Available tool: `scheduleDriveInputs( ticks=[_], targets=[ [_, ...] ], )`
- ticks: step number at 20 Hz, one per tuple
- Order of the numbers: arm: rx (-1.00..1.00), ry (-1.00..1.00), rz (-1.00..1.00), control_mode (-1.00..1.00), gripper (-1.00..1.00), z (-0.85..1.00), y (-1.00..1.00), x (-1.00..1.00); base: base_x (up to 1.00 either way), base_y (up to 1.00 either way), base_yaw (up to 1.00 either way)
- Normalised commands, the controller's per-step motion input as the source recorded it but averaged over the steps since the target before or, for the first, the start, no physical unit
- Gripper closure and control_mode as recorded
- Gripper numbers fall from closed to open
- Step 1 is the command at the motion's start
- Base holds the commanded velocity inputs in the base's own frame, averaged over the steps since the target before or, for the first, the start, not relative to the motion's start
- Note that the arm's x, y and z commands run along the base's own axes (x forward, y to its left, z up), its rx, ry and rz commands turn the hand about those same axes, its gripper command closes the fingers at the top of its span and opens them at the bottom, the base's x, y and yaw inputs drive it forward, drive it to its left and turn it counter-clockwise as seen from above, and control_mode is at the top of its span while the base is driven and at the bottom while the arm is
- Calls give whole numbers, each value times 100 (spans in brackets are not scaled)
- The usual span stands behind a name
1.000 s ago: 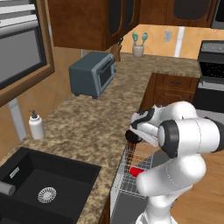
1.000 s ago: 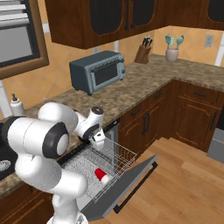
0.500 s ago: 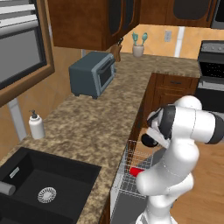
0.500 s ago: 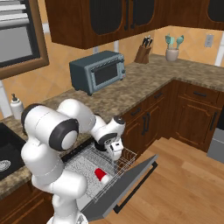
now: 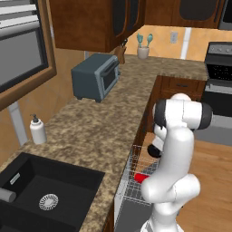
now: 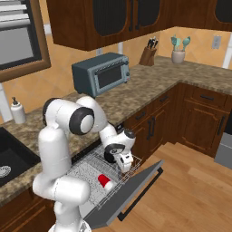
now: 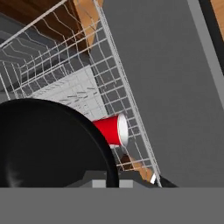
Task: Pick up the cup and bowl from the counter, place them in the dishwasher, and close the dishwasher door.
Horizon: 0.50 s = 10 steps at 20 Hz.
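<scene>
My gripper (image 6: 121,161) is shut on the rim of the black bowl (image 6: 110,156), holding it low over the white wire rack (image 6: 90,168) of the open dishwasher. In the hand view the bowl (image 7: 48,144) fills the lower left, close against my fingertips. The red cup (image 6: 105,182) lies on its side in the rack, just beyond the bowl, white rim toward the door (image 7: 111,130). The dishwasher door (image 6: 136,186) hangs open and nearly flat, its grey inner face (image 7: 175,87) showing. From the left base view the bowl (image 5: 154,150) peeks out beside my forearm, above the cup (image 5: 141,177).
On the granite counter (image 5: 95,131) stand a grey toaster oven (image 5: 96,77) and a white soap dispenser (image 5: 37,131). A black sink (image 5: 41,195) lies at the near left. A knife block (image 6: 148,53) and a utensil pot (image 6: 178,54) sit at the back; the range (image 5: 220,77) is far right.
The arm has swung from the counter's edge out and down over the rack, carrying the bowl with it. The cup has stayed in the rack.
</scene>
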Motion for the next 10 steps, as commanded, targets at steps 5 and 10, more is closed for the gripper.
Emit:
scheduleDriveInputs(
  ticks=[5,10],
  targets=[
    [4,-1,0,-100,100,-39,5,31,0,0,0],
    [10,0,0,-100,100,-64,28,34,0,0,0]
  ],
)
